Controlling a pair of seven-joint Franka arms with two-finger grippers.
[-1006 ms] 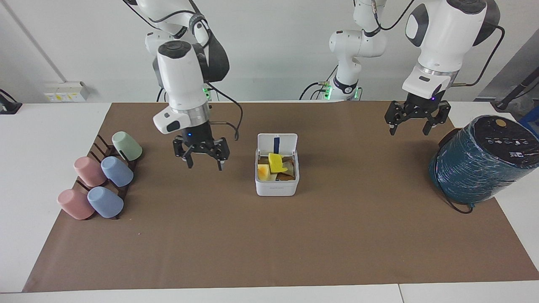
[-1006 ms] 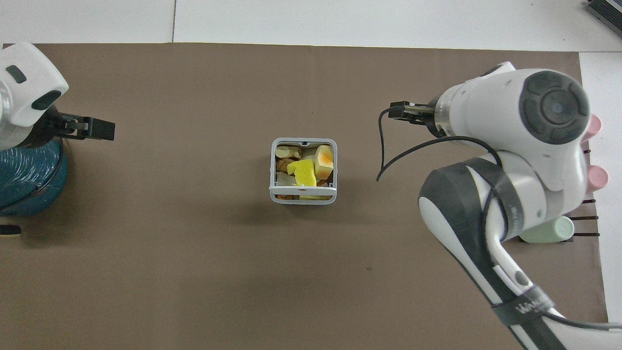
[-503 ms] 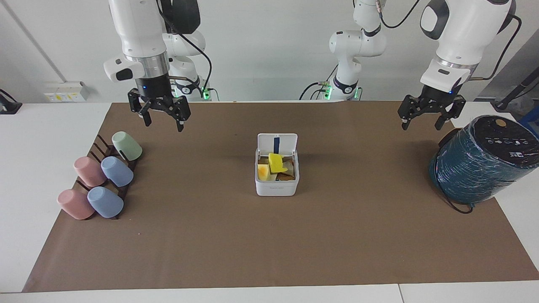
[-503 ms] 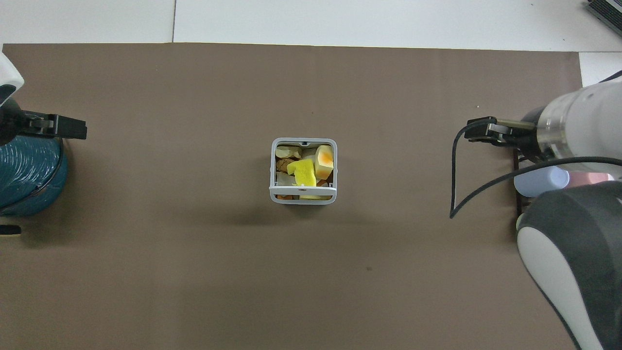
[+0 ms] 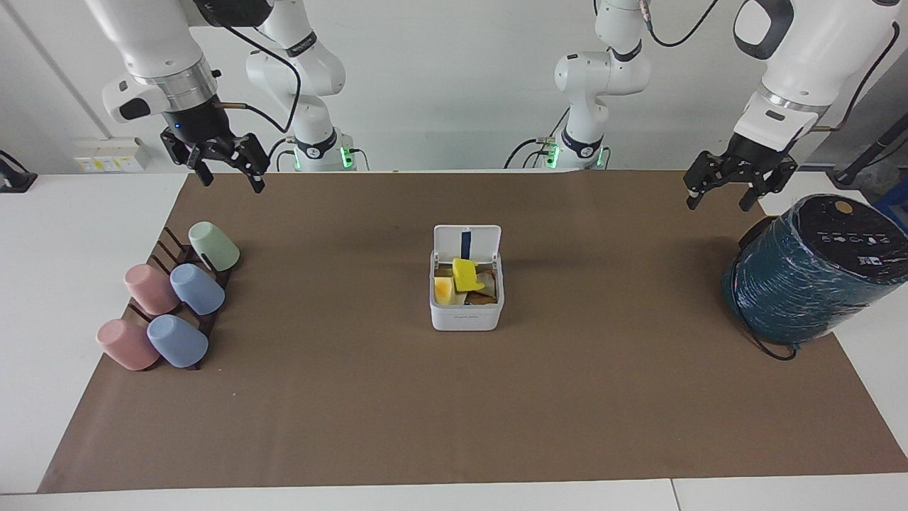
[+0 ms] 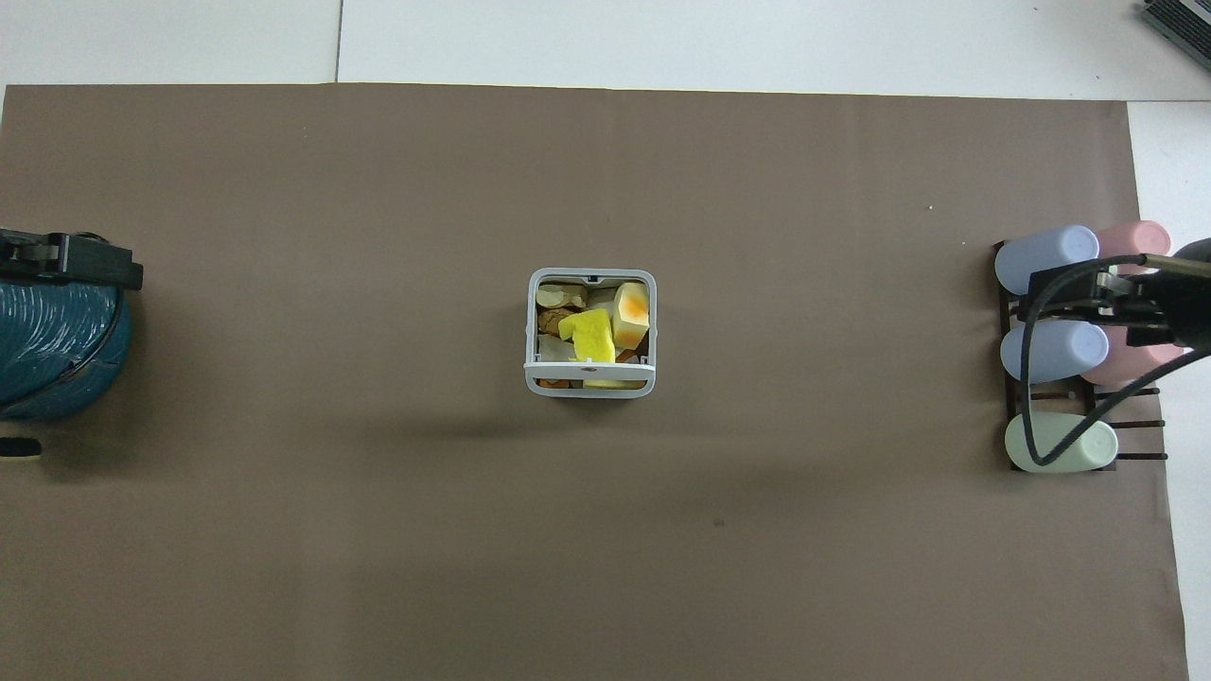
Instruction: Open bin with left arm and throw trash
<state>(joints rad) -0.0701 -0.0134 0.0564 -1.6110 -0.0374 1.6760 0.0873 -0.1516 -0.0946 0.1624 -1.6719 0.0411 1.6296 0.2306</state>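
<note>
Bin (image 5: 466, 306) mid-frame on the brown surface (image 5: 454, 411), lid (image 5: 467, 243) up, trash (image 5: 464, 275) inside: light scraps, likely soft. Thin plastic bin looks light and may slide; take the lid edge. Front label unreadable. Left claw (image 5: 731, 188) upper right of the facing view, right claw (image 5: 225, 172) upper left; both spread, empty.

White arms, black tools, black cables.

White bin (image 5: 466, 312) with a blue strip under its lid; bright yellow and yellow-orange trash (image 5: 464, 275) inside. Brown mat (image 5: 454, 397) on a white counter (image 5: 42, 284). Pink, blue and pale green cups (image 5: 170, 301). Teal cylinder (image 5: 794, 291), black top. Black hands.
</note>
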